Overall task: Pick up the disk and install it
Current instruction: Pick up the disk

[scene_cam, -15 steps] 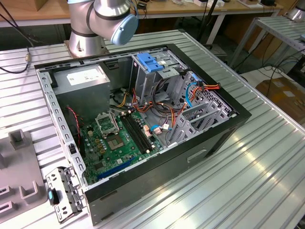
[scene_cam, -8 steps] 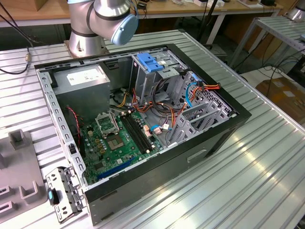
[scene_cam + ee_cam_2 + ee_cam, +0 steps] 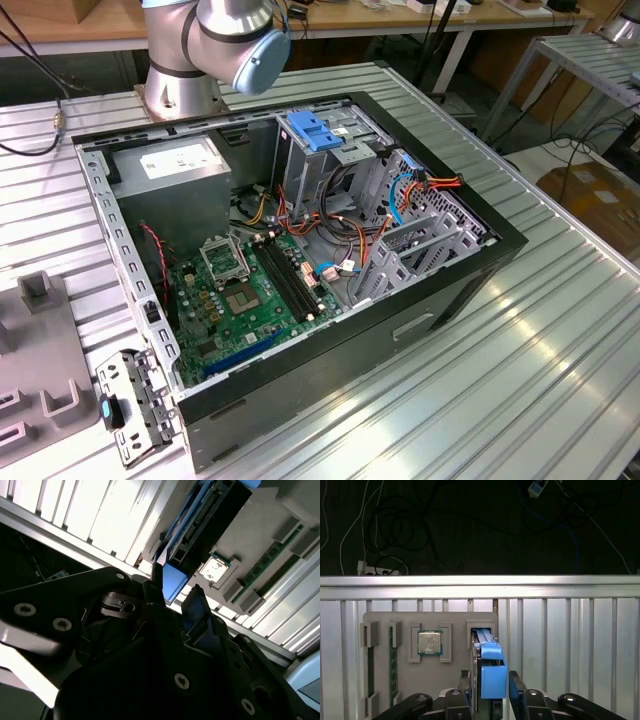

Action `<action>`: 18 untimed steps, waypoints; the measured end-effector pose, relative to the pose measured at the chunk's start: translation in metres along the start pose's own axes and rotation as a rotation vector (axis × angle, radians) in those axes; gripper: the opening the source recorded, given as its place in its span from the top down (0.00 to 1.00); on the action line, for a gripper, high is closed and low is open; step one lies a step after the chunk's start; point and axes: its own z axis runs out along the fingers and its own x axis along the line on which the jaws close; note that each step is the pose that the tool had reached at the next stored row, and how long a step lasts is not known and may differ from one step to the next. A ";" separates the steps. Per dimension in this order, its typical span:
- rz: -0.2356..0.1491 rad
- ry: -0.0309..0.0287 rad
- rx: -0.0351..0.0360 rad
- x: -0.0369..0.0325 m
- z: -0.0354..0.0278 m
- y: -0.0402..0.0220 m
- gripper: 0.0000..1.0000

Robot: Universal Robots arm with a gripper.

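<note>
Two fingers (image 3: 515, 685) of the gripper (image 3: 489, 674) stand spread astride the disk (image 3: 490, 652), upright in its tray (image 3: 455, 622) slot: pick step, I judge, needing a square squeeze.

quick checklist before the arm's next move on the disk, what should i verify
1. disk standing on edge in the grey tray slot: ok
2. end effector centred astride the disk: ok
3. firm hold on the disk: cannot tell
4. computer case open, inside exposed: ok
5. room for the disk inside the computer case: cannot tell
</note>
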 end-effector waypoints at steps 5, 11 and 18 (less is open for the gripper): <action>0.000 0.0000 0.0001 0.0000 0.0001 0.0000 0.49; 0.001 0.0000 0.0000 0.0000 0.0002 0.0000 0.49; 0.001 0.0001 -0.0067 0.0000 0.0003 -0.0001 0.49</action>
